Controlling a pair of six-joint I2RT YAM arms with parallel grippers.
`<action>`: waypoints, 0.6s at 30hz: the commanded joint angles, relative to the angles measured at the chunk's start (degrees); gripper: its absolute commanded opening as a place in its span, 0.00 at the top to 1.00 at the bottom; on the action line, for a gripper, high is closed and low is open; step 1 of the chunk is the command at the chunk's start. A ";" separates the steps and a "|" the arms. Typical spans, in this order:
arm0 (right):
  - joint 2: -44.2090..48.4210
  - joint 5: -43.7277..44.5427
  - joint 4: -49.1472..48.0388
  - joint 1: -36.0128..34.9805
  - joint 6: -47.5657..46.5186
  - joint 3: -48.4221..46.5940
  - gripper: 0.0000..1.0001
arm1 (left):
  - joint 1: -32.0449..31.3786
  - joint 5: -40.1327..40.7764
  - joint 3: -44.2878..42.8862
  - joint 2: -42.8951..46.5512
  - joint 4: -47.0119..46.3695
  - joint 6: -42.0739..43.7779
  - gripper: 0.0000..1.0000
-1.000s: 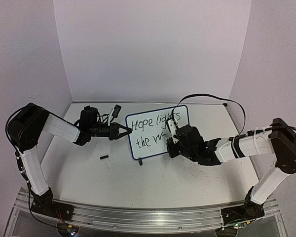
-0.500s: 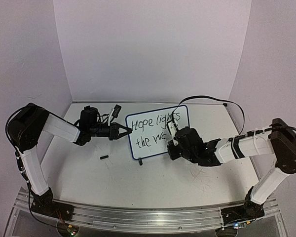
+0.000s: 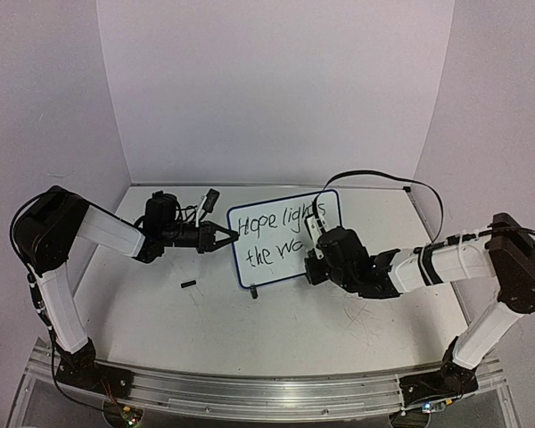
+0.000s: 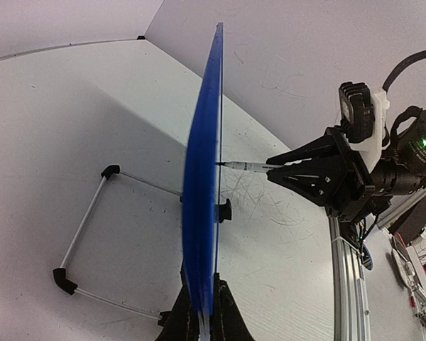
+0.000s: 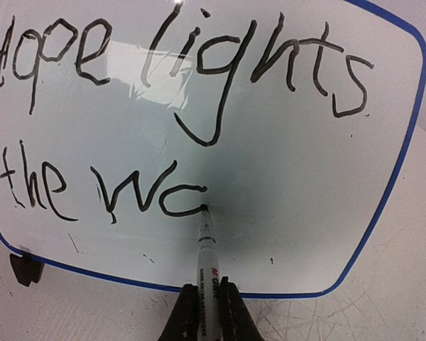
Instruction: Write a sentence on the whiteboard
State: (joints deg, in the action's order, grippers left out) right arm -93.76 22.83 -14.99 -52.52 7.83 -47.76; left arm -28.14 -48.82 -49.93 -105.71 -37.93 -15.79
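Observation:
The whiteboard (image 3: 281, 234) stands tilted on its wire stand at the table's middle, blue-rimmed, reading "Hope lights the wc" in black (image 5: 220, 135). My left gripper (image 3: 225, 237) is shut on the board's left edge; in the left wrist view the board (image 4: 201, 199) shows edge-on between the jaws. My right gripper (image 3: 314, 259) is shut on a white marker (image 5: 207, 256), whose tip touches the board at the end of the "c". The marker also shows in the left wrist view (image 4: 243, 166), tip against the board face.
A small black marker cap (image 3: 188, 285) lies on the table left of the board. The wire stand (image 4: 92, 213) with black feet reaches behind the board. A black cable (image 3: 374, 178) arcs over the back right. White walls close the back and sides.
My right gripper has moved the marker tip on the board's second line; "the w" has become "the wc". The left gripper and board have stayed still.

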 commanded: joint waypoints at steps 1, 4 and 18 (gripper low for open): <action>1.16 1.93 -3.26 1.18 -1.03 -2.60 1.00 | -0.69 2.55 -0.27 -0.63 6.20 4.45 1.00; 1.47 1.96 -3.45 1.17 -1.33 -2.82 1.00 | -0.71 2.54 -0.36 -0.72 6.22 4.45 1.00; 1.82 -0.57 -0.80 0.77 2.01 0.56 1.00 | -0.69 2.48 -0.44 -0.81 6.29 4.45 1.00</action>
State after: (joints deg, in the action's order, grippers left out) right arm -93.58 22.84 -15.74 -52.25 7.88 -48.15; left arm -28.16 -48.84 -50.24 -105.71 -37.42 -15.53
